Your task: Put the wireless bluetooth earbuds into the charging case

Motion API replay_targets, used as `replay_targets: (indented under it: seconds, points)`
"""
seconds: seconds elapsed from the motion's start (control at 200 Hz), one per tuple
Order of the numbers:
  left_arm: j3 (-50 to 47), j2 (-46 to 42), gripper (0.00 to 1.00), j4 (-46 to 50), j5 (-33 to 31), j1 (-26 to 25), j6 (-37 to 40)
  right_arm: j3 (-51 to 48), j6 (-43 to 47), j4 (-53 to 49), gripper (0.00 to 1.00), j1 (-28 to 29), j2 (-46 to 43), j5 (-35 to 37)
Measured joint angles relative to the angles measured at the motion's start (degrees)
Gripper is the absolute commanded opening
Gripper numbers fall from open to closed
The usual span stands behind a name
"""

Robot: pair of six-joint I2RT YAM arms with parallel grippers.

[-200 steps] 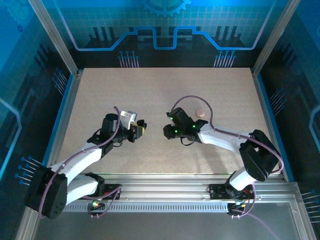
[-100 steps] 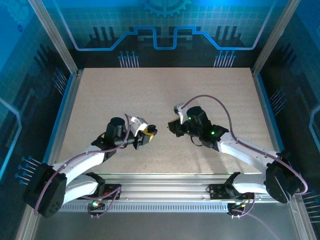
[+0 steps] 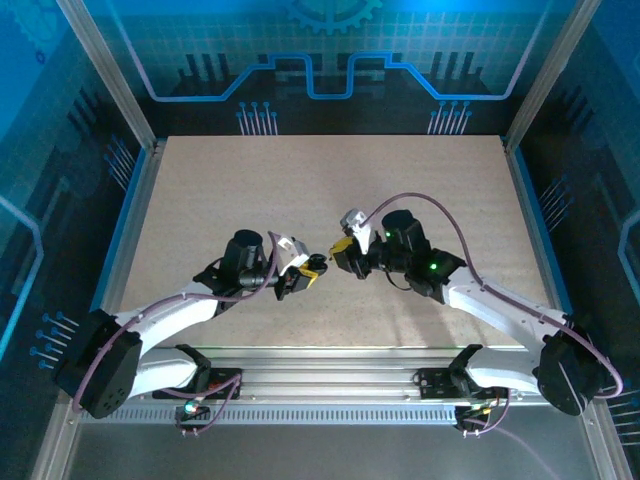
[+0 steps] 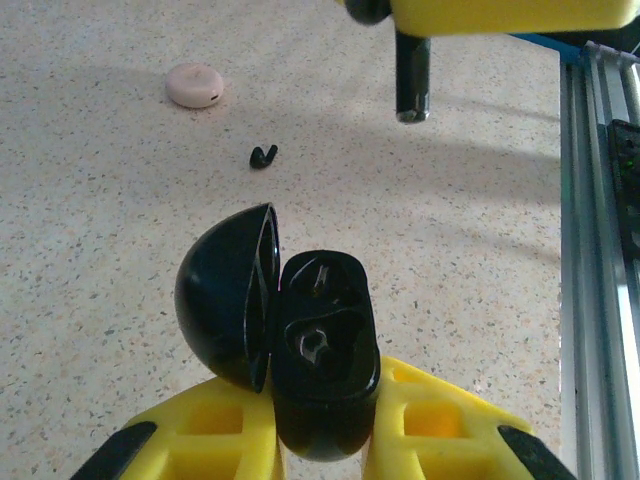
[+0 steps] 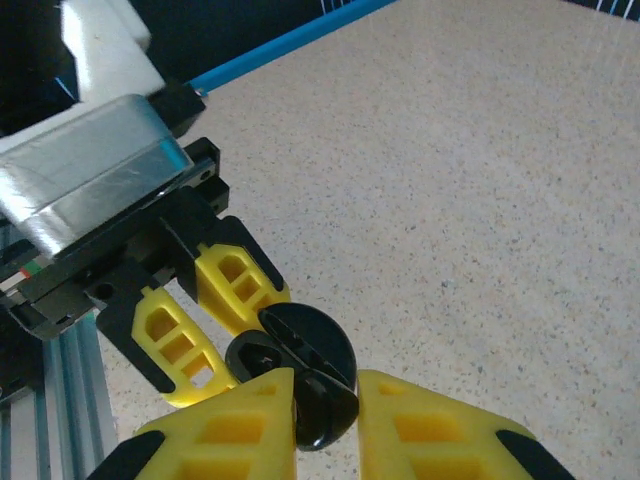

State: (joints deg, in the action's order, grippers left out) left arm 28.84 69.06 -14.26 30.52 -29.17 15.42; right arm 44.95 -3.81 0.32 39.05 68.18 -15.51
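Insertion stage: left hand point(image 4: 320, 405) clamped the open charging case point(image 4: 322, 350), right hand point(image 5: 325, 400) pinched an earbud point(image 4: 411, 75) nearby; aligning stem to socket seemed next.

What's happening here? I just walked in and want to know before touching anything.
The left tool is shut on the open charging case. The right tool grips one earbud close to it, not yet inserted. The second earbud lies on the table beyond, near a pink round object.
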Motion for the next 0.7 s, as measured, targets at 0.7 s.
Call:
replay_targets:
  seconds: [0.7]
  points:
    - [0.37, -2.16, 0.08, 1.14, 0.02, -0.26, 1.68, 3.17, 8.39, -1.73, 0.19, 3.72, 3.87, 0.22]
